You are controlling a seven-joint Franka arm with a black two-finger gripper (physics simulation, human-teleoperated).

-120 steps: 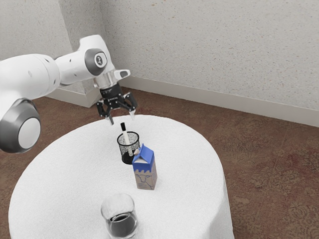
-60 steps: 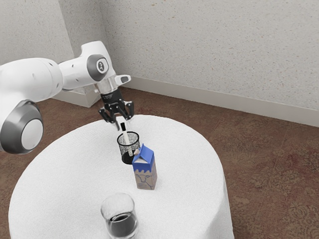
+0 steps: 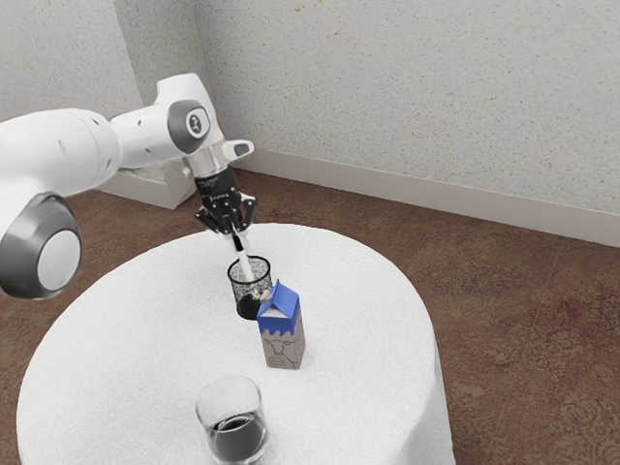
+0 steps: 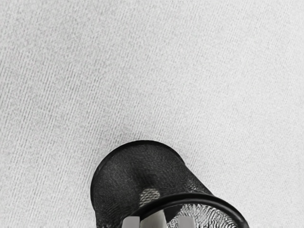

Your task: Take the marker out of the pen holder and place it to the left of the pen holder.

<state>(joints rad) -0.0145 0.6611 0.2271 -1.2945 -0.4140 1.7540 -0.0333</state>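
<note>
Inside the closed claw (image 3: 239,235), the tilted marker (image 3: 246,264).

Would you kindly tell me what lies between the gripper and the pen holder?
The white marker: in the exterior view, it slants down from the gripper into the mouth of the black mesh pen holder.

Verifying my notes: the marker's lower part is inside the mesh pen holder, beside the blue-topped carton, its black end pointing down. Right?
No: the exterior view shows the marker with its black end up. Its lower part is inside the mesh pen holder, beside the blue-topped carton.
</note>
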